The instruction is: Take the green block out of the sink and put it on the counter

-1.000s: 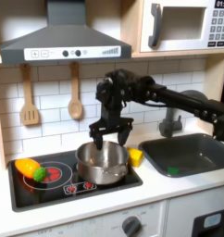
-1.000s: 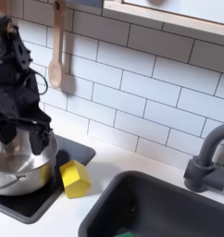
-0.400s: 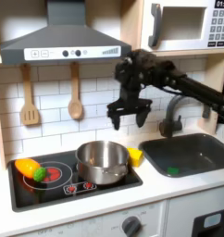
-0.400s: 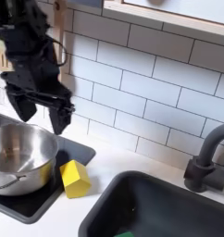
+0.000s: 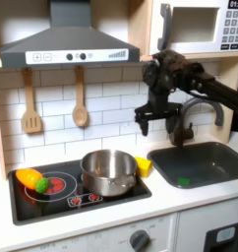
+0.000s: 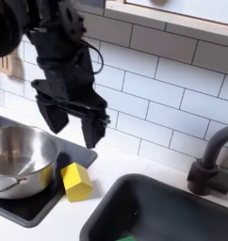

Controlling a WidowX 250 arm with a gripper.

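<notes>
The green block [image 5: 183, 181] lies on the floor of the dark grey sink [image 5: 219, 169] near its front left corner. In the second exterior view a green sliver of it [image 6: 125, 238] shows at the bottom edge, inside the sink [image 6: 172, 212]. My gripper [image 5: 155, 128] hangs open and empty in the air, above the strip of off-white counter [image 5: 160, 202] between stovetop and sink, well above the block. In the second exterior view the gripper [image 6: 76, 127] hovers over the yellow block [image 6: 76, 182], fingers spread and pointing down.
A steel pot [image 5: 108, 170] stands on the black stovetop [image 5: 52, 202], with the yellow block [image 5: 143, 165] at its right. An orange-and-green toy vegetable [image 5: 32, 179] lies on the left burner. The dark faucet [image 5: 185, 123] rises behind the sink. Wooden utensils [image 5: 80, 98] hang on the tile wall.
The gripper rose from just above the pot and swung toward the sink, now hanging over the yellow block. It stayed open and empty. The blocks and pot have not moved.
</notes>
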